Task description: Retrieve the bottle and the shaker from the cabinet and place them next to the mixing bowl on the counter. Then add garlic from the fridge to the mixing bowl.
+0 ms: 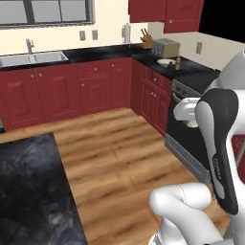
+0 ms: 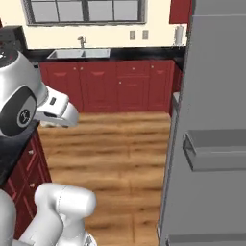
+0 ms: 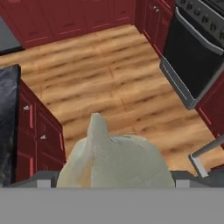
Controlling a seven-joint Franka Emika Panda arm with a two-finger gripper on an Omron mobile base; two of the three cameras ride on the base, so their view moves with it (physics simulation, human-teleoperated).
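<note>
The hand (image 3: 114, 181) is closed round the garlic (image 3: 113, 157). The whitish bulb sits between the tips with its pointed top away from the camera and hangs over bare wood floor (image 3: 113, 87), with nothing under it to catch it. The jaws stand wide, as the bulb's girth would require, so the grip probably rests on two small patches of a lumpy, rounded skin.

The bowl (image 1: 166, 61) lies well apart from the hand, on the far corner bench (image 1: 143, 53) in front of the toaster (image 1: 165, 48), with the bottle (image 1: 178, 62) just beside it. Whether the shaker stands there too cannot be told at this size.

The main risk is losing the bulb on the way. A quick swing of the arm or a jolt from the base could roll it out of the tips, and it would drop to the floor.

The fridge (image 2: 211, 144) door stands open close on the right and the stove (image 3: 192, 57) fronts the route to the bowl, so a wide sweep could clip either.

At the bowl, a careless approach could knock the bottle over. Since the bowl is shallow, a release from too high may bounce the garlic out over the rim.
</note>
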